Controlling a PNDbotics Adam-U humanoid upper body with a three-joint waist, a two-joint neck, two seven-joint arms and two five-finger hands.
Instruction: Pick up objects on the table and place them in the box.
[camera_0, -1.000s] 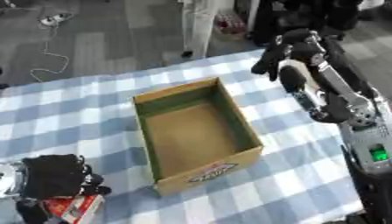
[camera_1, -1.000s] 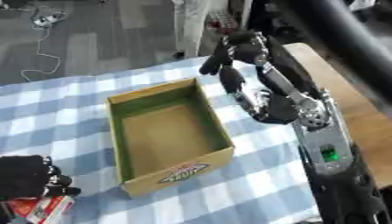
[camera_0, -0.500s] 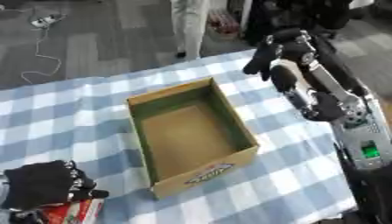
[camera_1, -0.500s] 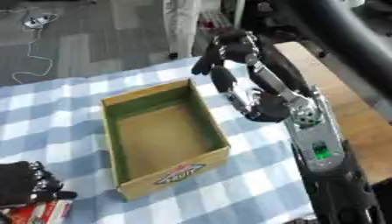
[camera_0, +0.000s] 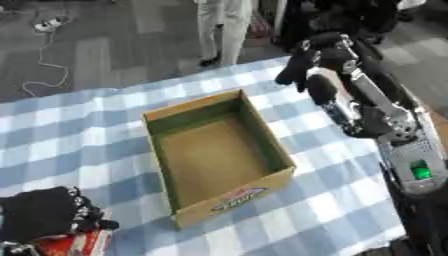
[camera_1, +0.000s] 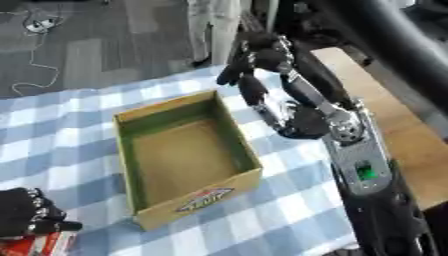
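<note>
Left hand (camera_0: 42, 216) atop red packet (camera_0: 74, 245) (lower-left corner)

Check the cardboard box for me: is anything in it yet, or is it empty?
Empty. The cardboard box sits open-topped and its bare brown floor shows with nothing on it.

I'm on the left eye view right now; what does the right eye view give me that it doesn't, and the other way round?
Only the right eye view shows the bare wooden surface beyond the checked cloth's right edge. The left eye view shows more of the left hand and the red and white packet under it. Both show the open cardboard box, nothing visible inside, and the right hand raised beyond the box's far right corner, holding nothing.
</note>
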